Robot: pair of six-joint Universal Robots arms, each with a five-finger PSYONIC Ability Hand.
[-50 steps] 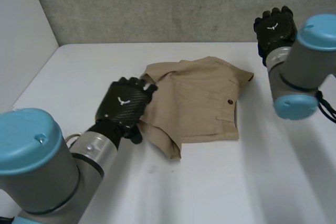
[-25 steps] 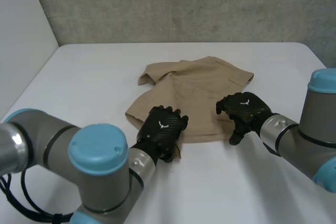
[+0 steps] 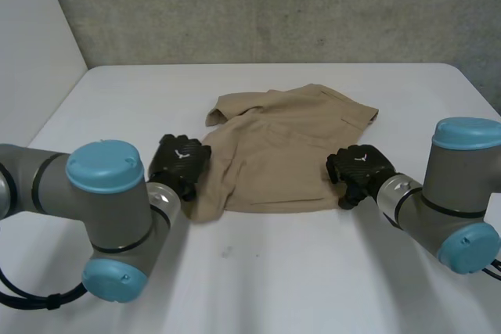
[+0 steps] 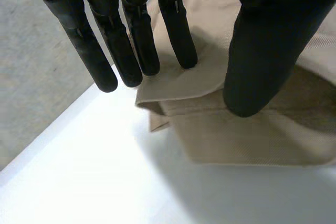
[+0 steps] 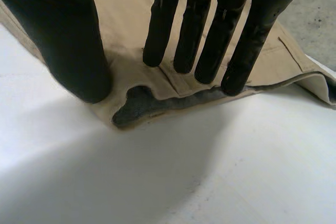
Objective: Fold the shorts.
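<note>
White table [image 3: 313,287], grey concrete wall [image 3: 258,5], tan shorts [image 3: 282,154]

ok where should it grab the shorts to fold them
Probably the two near corners, from the near edge: the shorts lie flat, and at the right hand the edge gapes, so a thumb could slip under. The left hand rests by the other corner.

1. I see the shorts [image 3: 282,154] lying on the table [image 3: 313,271], toward its far side.
2. My left hand [image 3: 180,163] sits on their left edge, by the near corner.
3. My right hand [image 3: 358,168] sits on their right edge, opposite.
</note>
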